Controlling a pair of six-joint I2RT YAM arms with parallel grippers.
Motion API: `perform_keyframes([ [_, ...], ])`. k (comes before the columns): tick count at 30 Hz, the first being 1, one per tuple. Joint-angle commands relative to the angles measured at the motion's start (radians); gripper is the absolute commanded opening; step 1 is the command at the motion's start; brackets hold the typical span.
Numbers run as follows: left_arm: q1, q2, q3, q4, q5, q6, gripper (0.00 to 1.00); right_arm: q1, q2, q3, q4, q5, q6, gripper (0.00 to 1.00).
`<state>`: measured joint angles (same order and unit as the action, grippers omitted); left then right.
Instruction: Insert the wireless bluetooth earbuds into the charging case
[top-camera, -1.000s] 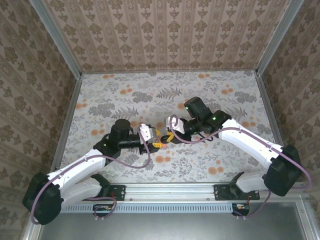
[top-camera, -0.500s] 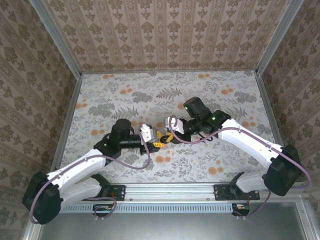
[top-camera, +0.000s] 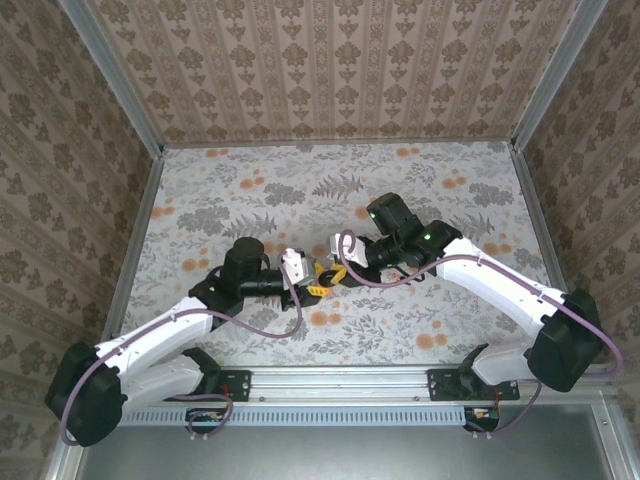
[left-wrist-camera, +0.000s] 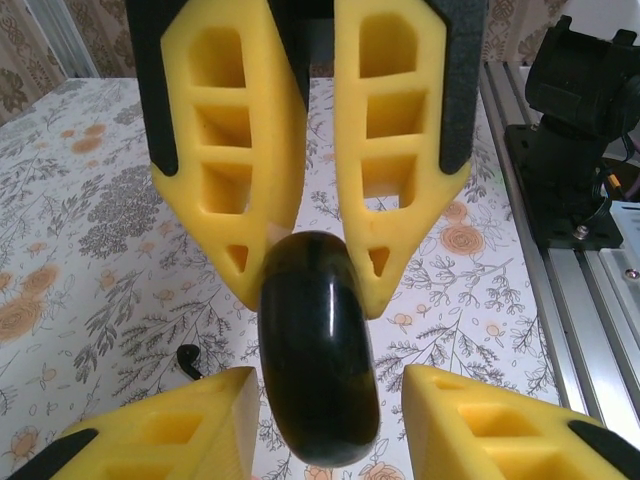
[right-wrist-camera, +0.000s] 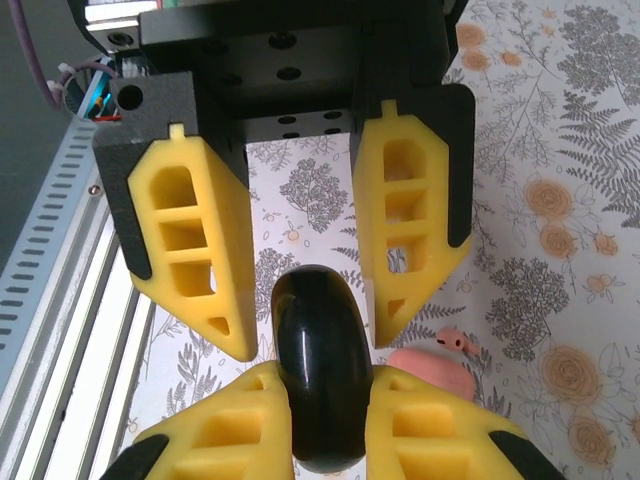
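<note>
Pink charging case (right-wrist-camera: 432, 370) lies beside the right pincer (right-wrist-camera: 325, 382), which pinches a black disc (right-wrist-camera: 320, 325); left pincer (left-wrist-camera: 328, 378) spread

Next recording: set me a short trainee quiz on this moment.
1. True or false: the right gripper has its jaws shut on the round black object.
2. What lies on the table beside the right gripper? A) pink charging case B) blue cup C) spoon
3. How do the jaws of the left gripper stand?
Key: 1 true; 2 A; 3 open, either side of the round black object.
</note>
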<state>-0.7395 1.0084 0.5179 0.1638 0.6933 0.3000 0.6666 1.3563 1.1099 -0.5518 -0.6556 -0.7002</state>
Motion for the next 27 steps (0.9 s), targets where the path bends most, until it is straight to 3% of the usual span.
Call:
perform_keyframes([
  [1, -0.009, -0.002, 0.035, 0.014, 0.027, -0.016, 0.40, 0.007, 0.014, 0.015, 0.011, -0.044, 0.007, 0.13],
  [6, -0.008, -0.014, 0.033, 0.016, 0.022, -0.019, 0.36, 0.006, 0.015, 0.017, 0.012, -0.045, 0.006, 0.13],
  [15, -0.009, -0.026, 0.028, 0.019, 0.005, -0.019, 0.21, 0.007, 0.012, 0.009, 0.011, -0.048, -0.001, 0.15],
  [19, -0.009, -0.023, 0.021, 0.016, 0.006, -0.014, 0.18, -0.003, 0.000, -0.007, 0.065, -0.037, 0.028, 0.26],
  [27, -0.015, -0.029, 0.031, -0.010, 0.012, -0.005, 0.16, -0.028, 0.002, 0.024, 0.049, -0.010, 0.062, 0.32],
])
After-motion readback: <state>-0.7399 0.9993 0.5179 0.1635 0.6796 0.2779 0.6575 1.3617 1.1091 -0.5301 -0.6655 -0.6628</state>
